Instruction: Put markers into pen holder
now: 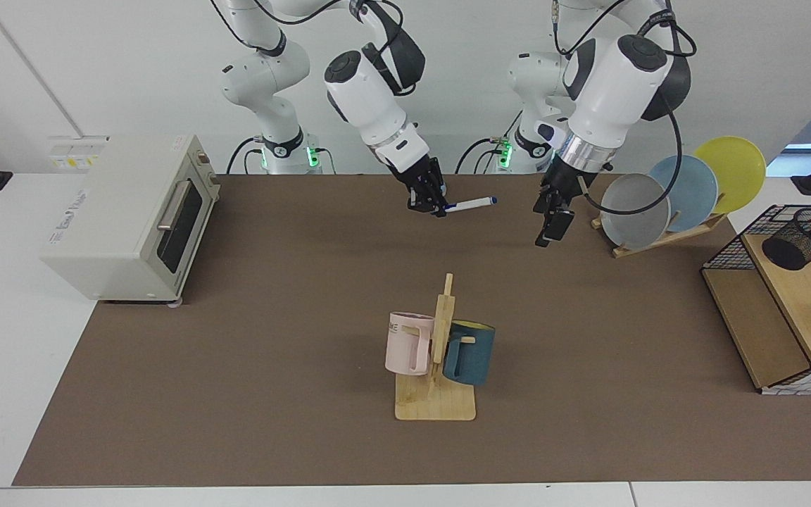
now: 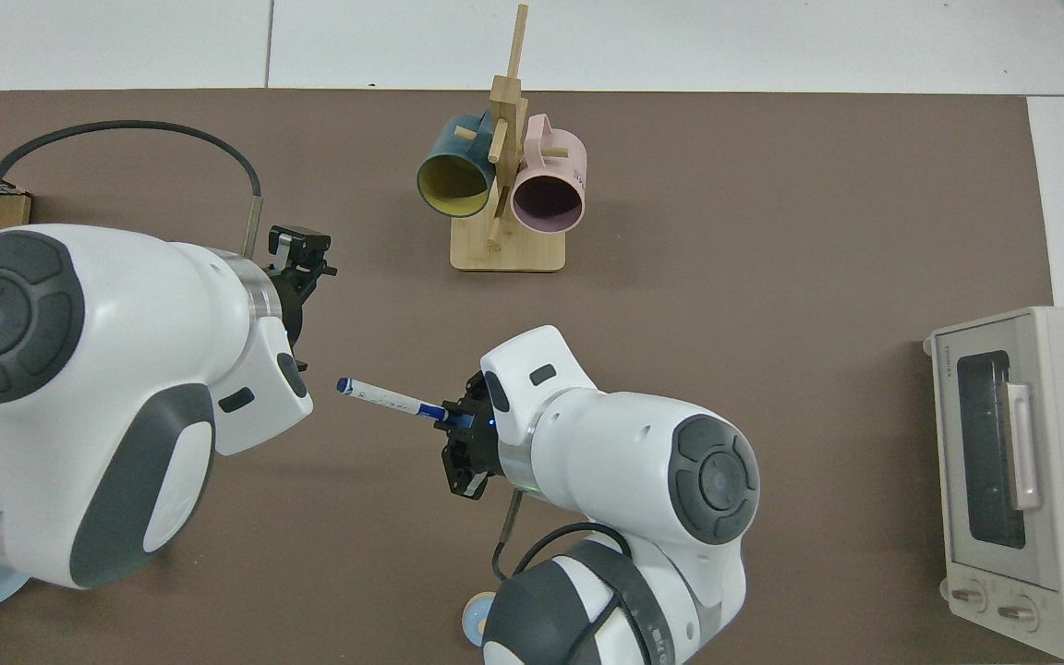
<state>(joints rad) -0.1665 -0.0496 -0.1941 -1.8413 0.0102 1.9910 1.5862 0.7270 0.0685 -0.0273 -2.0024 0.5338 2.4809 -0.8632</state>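
The marker (image 1: pixel 471 204) hangs above the far middle of the surface (image 1: pixel 272 352) — pinched at its capped end by the right hand (image 1: pixel 434 206), its free tip towards the left hand (image 1: pixel 552 227), near it. That hand is wide open. The pen holder (image 1: pixel 803 238) sits on the shelf basket (image 1: pixel 743 246), well apart.

We see a matt brown table mat (image 1: pixel 236 394), a pale wooden mug rack (image 1: pixel 437 394) — glossy white arm shells (image 2: pixel 107 388) gleaming — black wire-mesh pen holder (image 1: pixel 803 238) on smooth wood shelf (image 1: pixel 796 296), smooth-barrelled marker (image 1: pixel 472 204), satin cream toaster oven (image 1: pixel 124 211).
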